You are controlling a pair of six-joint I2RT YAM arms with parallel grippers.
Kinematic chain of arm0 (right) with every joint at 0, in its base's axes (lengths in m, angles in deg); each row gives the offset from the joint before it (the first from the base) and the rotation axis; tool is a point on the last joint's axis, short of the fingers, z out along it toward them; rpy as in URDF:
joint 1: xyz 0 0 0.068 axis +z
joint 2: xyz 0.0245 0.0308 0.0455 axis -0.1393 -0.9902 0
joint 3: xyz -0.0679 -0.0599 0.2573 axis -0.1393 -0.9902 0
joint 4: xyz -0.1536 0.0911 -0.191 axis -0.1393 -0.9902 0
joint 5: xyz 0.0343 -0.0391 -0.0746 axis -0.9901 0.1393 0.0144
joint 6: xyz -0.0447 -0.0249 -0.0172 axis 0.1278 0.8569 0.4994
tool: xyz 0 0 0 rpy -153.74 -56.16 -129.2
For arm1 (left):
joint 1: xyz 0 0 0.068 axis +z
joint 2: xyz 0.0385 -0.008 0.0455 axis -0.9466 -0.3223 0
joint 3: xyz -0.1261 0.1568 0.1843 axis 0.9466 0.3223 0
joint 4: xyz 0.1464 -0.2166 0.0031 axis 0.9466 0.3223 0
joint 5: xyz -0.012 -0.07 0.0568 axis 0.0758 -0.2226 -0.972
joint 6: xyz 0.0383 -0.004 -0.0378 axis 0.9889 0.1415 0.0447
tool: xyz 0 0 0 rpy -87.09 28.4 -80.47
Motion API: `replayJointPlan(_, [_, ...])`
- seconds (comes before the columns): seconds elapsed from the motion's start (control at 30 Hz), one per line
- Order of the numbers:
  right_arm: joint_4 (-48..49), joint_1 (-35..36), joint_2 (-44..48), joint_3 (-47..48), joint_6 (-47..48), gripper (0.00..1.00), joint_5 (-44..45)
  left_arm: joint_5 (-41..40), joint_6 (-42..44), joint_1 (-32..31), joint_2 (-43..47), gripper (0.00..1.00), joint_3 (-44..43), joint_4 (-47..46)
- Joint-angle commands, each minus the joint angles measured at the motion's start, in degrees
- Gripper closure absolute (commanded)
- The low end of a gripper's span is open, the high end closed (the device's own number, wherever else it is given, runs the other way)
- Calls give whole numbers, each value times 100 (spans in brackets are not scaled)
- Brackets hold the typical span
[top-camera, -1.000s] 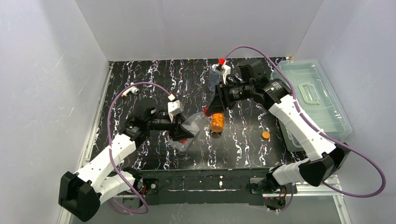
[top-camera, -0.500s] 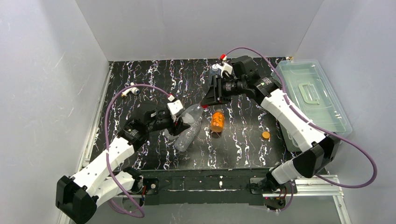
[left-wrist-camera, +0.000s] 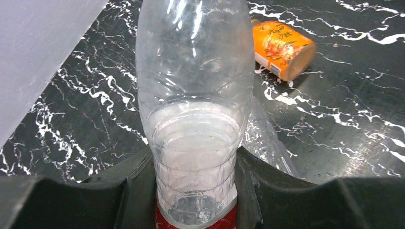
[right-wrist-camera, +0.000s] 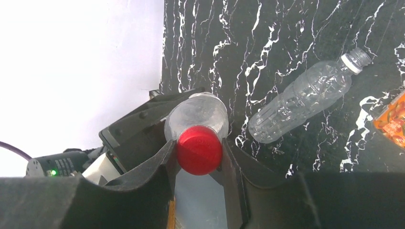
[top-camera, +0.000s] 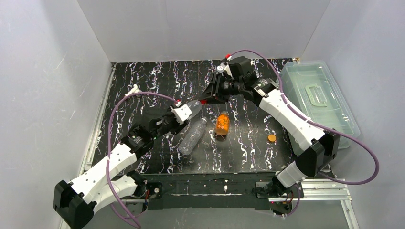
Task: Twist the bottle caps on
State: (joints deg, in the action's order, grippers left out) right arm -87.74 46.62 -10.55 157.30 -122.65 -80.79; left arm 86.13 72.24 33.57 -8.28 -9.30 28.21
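My left gripper [left-wrist-camera: 196, 167] is shut on a clear plastic bottle [left-wrist-camera: 196, 90] with a red label, held off the table and pointing toward the right arm. In the top view this bottle [top-camera: 193, 106] reaches from the left gripper [top-camera: 184, 114] up to the right gripper [top-camera: 206, 99]. The right gripper [right-wrist-camera: 199, 152] is shut on a red bottle cap [right-wrist-camera: 199, 149], which sits at the mouth of the held bottle [right-wrist-camera: 196, 113]. I cannot tell whether the cap is threaded on. An orange-yellow cap [top-camera: 271, 138] lies loose on the table to the right.
A second clear bottle [top-camera: 192, 137] lies uncapped on the black marbled table. Beside it lies an orange-labelled bottle [top-camera: 221, 124]. A clear lidded bin [top-camera: 317, 102] stands at the right edge. A white-and-brass fitting [top-camera: 135, 89] lies at the far left, by the wall.
The left arm has tilted its bottle up toward the back. The right gripper has kept the red cap at the bottle's mouth.
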Motion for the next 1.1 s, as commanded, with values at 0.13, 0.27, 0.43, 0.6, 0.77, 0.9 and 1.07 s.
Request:
replayJointPlan(0.13, [-908,299,-383,1268,635,36,716,198,29,-132,175,100,140,-910])
replayJointPlan(0.27, [-906,305,-221,1312,1004,21,799,502,-310,-47,105,100,219,-917])
replayJointPlan(0.43, [-855,417,-29,1063,1364,16,788,1050,-754,210,-58,100,177,-928])
replayJointPlan(0.6, [-855,487,113,902,1607,18,1052,1633,-1065,359,-219,100,83,-931])
replayJointPlan(0.77, [-715,540,25,930,1672,31,998,1870,-1254,385,-322,100,43,-931])
replayJointPlan(0.9, [-689,554,93,862,1660,43,1202,1965,-1370,450,-334,100,48,-936])
replayJointPlan(1.07, [-653,560,200,825,1592,47,1343,2054,-1474,553,-291,100,98,-936])
